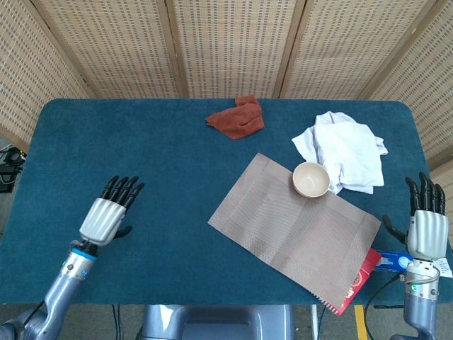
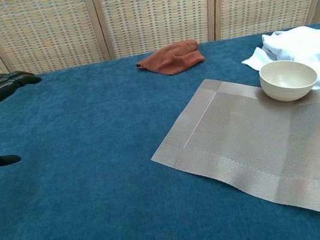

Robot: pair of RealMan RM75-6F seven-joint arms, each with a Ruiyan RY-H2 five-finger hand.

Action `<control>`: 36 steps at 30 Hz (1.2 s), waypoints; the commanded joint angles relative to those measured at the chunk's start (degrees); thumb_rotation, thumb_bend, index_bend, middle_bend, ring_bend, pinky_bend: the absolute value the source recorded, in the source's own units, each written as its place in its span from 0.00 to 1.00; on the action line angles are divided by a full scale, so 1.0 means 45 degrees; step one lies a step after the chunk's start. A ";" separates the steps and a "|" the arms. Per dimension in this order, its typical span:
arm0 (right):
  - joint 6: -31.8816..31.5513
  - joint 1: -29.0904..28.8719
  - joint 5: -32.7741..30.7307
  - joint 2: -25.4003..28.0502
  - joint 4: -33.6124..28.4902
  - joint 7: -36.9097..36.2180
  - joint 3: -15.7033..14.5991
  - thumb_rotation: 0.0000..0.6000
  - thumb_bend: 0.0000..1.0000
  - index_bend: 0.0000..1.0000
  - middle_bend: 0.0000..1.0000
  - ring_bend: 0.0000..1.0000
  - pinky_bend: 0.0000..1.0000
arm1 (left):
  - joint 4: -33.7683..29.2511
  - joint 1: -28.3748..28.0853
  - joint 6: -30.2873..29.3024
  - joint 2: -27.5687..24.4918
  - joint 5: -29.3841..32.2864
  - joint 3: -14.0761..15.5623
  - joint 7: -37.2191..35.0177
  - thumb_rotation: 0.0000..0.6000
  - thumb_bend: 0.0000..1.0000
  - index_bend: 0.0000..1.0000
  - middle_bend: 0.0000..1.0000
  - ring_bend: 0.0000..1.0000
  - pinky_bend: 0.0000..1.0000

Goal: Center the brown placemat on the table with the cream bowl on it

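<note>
- The brown placemat lay skewed in the lower right of the head view, its near corner reaching the table's front edge and covering part of a red booklet. The cream bowl sat on the mat's far edge, touching the white cloth.
- The left hand hovered over bare table at lower left, fingers stretched and apart, holding nothing. The right hand was held roughly level at the far right edge, fingers likewise spread and empty.
- Risk: the bowl rode near the mat's border, so a quick drag toward the middle could probably slide it off or tip it.
- Risk: pulling from one corner only would likely turn the mat rather than shift it, leaving it crooked.
- Risk: the white cloth touched the bowl and might be dragged along or snag it.
- Risk: the booklet under the near corner could be pulled with the mat or knocked off the table.
- The rust-coloured rag at top centre lay well apart, a small concern.
</note>
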State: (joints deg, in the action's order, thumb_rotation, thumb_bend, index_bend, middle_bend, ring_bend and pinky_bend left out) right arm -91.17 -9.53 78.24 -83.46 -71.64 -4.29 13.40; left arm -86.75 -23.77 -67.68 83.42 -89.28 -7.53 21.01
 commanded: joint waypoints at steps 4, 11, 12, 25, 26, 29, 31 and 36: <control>0.0041 -0.0001 0.0010 -0.0026 0.0072 -0.0003 0.0031 1.00 0.38 0.13 0.00 0.00 0.00 | 0.1106 -0.1624 0.1440 0.1111 0.0177 -0.0517 0.0399 1.00 0.10 0.01 0.00 0.00 0.00; 0.0187 -0.0056 0.0005 -0.0091 0.0202 -0.0019 0.0067 1.00 0.38 0.13 0.00 0.00 0.00 | 0.1971 -0.2843 0.2440 0.2222 0.0550 -0.0701 0.0807 1.00 0.10 0.03 0.00 0.00 0.00; 0.0192 -0.0060 0.0004 -0.0100 0.0217 -0.0035 0.0078 1.00 0.38 0.13 0.00 0.00 0.00 | 0.2055 -0.2977 0.2543 0.2359 0.0621 -0.0728 0.0871 1.00 0.10 0.03 0.00 0.00 0.00; 0.0244 -0.0054 -0.0030 -0.0113 0.0310 -0.0262 0.0175 1.00 0.38 0.13 0.00 0.00 0.00 | 0.2928 -0.4248 0.3491 0.3752 0.1418 -0.0856 0.1689 1.00 0.10 0.04 0.00 0.00 0.00; 0.0247 -0.0053 -0.0025 -0.0118 0.0320 -0.0269 0.0173 1.00 0.38 0.13 0.00 0.00 0.00 | 0.3017 -0.4329 0.3574 0.3858 0.1504 -0.0841 0.1749 1.00 0.10 0.04 0.00 0.00 0.00; 0.0327 -0.0063 -0.0051 -0.0138 0.0365 -0.0354 0.0179 1.00 0.38 0.13 0.00 0.00 0.00 | 0.3581 -0.4675 0.3952 0.4437 0.1918 -0.0865 0.2040 1.00 0.10 0.04 0.00 0.00 0.00; 0.0342 -0.0068 -0.0052 -0.0145 0.0388 -0.0390 0.0191 1.00 0.38 0.13 0.00 0.00 0.00 | 0.3856 -0.4825 0.4012 0.4712 0.2095 -0.0863 0.2176 1.00 0.10 0.04 0.00 0.00 0.00; 0.0340 -0.0064 -0.0058 -0.0137 0.0389 -0.0473 0.0227 1.00 0.38 0.13 0.00 0.00 0.00 | 0.4215 -0.5080 0.4141 0.5065 0.2330 -0.0778 0.2394 1.00 0.10 0.04 0.00 0.00 0.00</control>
State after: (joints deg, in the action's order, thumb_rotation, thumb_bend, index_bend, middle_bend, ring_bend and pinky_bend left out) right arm -89.63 -9.82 77.98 -84.08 -69.89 -6.41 14.41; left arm -68.01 -46.42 -49.15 105.96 -78.99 -11.13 31.58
